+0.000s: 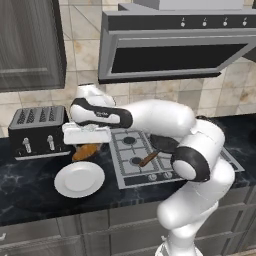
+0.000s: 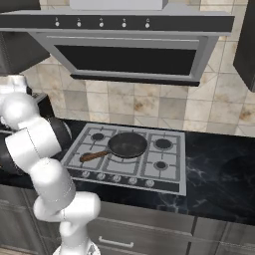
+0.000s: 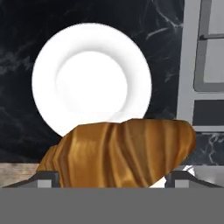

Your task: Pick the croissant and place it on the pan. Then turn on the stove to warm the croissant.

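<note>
The croissant [image 3: 120,151] lies between the two dark finger tips of the gripper [image 3: 113,177], golden-brown and ridged, with one tip at each of its ends. The jaws stand wide, one on either side of the pastry; they hold it. From the left base view the croissant [image 1: 87,151] shows as a brown shape under the white hand, over the dark marbled counter [image 1: 30,190] just in front of the black slotted toaster [image 1: 39,131]; it is lifted off the counter. The gripper [image 1: 86,141] points down at it from the arm stretched out to the left. Below the held-up croissant sits the round white plate [image 1: 79,179], bare; in the hand view the plate [image 3: 89,78] fills the space beyond the pastry. To the right lies the silver-grey stove [image 2: 169,164] with its black burners and row of knobs along the front. The small dark pan [image 2: 127,144] rests on the stove's grates near the middle, its brown wooden handle pointing to the front left. Above hangs a grey range hood [image 2: 124,45] against the tiled wall.
</note>
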{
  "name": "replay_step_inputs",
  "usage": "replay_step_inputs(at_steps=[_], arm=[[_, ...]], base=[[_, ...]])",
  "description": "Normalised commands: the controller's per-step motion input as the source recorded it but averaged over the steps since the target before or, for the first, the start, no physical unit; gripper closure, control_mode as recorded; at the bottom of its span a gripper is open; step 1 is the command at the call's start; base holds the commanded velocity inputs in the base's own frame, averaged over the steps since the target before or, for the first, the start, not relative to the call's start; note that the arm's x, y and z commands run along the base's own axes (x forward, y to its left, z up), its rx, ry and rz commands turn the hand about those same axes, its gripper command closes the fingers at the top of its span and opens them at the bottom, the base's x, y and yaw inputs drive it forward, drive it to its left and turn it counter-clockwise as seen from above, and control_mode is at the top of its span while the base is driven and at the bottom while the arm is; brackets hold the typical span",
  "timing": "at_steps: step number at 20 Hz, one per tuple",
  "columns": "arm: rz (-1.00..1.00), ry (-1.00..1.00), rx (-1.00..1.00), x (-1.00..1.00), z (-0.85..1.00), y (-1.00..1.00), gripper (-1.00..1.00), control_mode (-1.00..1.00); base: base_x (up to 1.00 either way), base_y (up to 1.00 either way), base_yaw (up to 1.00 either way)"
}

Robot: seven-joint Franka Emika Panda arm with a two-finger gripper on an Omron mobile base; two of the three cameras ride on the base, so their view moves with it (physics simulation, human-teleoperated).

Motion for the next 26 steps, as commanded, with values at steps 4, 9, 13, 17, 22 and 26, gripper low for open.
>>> replay_step_inputs(at_steps=[4,9,13,17,22,26], arm=[[0.01,-0.4,0.0,-0.27,0.74,-0.95,1.0,-1.0],[0.02,-0.36,0.0,-0.2,0.68,-1.0,1.0,-1.0],[0.01,-0.3,0.0,-0.19,0.46,-1.0,1.0,-1.0],[0.0,-0.26,0.01,-0.27,0.32,-1.0,1.0,-1.0],[0.0,-0.22,0.03,-0.31,0.22,-1.0,1.0,-1.0],[0.0,-0.19,0.01,-0.29,0.12,-1.0,1.0,-1.0]], base=[[0.0,0.0,0.0],[0.0,0.0,0.0],[0.0,0.0,0.0],[0.0,0.0,0.0],[0.0,0.0,0.0],[0.0,0.0,0.0]])
